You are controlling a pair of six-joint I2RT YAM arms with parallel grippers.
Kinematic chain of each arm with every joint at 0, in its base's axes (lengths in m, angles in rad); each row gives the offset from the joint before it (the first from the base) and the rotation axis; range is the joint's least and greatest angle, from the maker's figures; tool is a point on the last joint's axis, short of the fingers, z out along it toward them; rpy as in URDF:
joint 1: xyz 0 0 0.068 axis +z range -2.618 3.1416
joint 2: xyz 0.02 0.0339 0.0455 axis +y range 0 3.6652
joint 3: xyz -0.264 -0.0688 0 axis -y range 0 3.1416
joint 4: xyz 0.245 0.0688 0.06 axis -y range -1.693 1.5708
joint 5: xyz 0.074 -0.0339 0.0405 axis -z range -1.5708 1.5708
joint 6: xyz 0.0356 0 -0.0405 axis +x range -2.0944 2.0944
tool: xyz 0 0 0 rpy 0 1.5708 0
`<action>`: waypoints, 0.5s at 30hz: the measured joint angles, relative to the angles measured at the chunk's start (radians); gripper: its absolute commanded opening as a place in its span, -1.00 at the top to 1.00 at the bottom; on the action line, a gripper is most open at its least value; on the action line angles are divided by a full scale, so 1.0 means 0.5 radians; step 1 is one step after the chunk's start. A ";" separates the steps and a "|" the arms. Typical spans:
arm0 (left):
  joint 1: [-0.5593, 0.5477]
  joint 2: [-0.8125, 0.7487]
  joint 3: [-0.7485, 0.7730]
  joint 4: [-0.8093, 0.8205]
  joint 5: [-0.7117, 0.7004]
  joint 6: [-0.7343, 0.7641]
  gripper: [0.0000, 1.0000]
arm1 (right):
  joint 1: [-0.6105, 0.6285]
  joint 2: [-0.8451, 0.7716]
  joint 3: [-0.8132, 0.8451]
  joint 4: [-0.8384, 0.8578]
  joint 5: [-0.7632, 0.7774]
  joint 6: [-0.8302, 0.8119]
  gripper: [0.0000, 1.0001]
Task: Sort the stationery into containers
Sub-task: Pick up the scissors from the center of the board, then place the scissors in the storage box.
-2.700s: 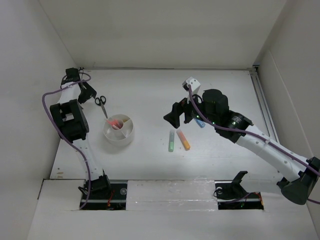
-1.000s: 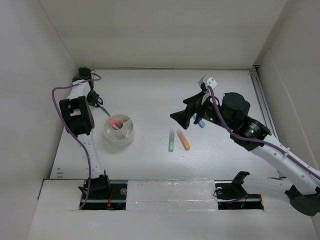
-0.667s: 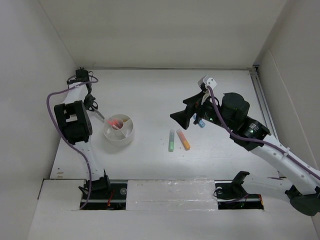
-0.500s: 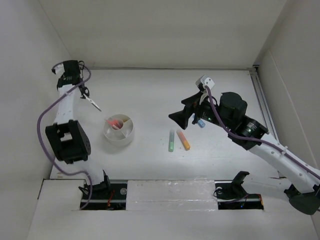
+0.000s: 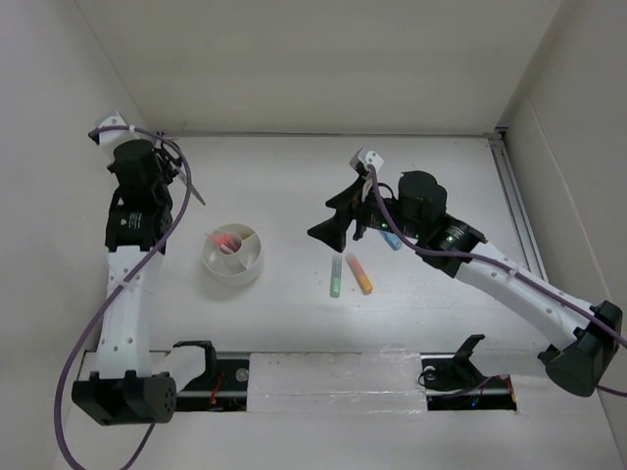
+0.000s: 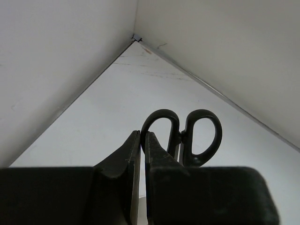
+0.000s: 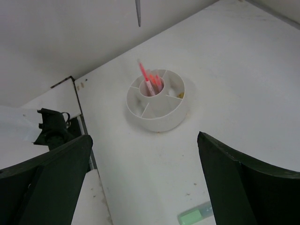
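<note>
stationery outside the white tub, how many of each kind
scissors: 1, held in the left tool
stubby markers: 3, the green marker, the orange marker and the blue marker, all lying on the table
total: 4

The table lies bare and wide between the white tub and the green marker, but pink pens stick up from the tub's centre (leaning left), and the scissors hang in the air beyond it, near the left wall.
</note>
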 measured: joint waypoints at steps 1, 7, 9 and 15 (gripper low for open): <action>-0.024 -0.066 -0.068 0.016 -0.011 0.021 1.00 | 0.000 0.032 0.011 0.011 -0.028 0.007 -1.00; -0.429 -0.341 -0.332 0.145 -0.287 0.157 1.00 | 0.000 0.050 0.018 0.051 -0.098 0.028 -1.00; -0.465 -0.372 -0.360 0.146 -0.421 0.153 1.00 | 0.000 0.011 0.006 0.072 -0.104 0.047 -1.00; -0.463 -0.443 -0.431 -0.018 -0.875 -0.015 1.00 | 0.001 -0.237 -0.135 0.133 -0.104 0.111 -1.00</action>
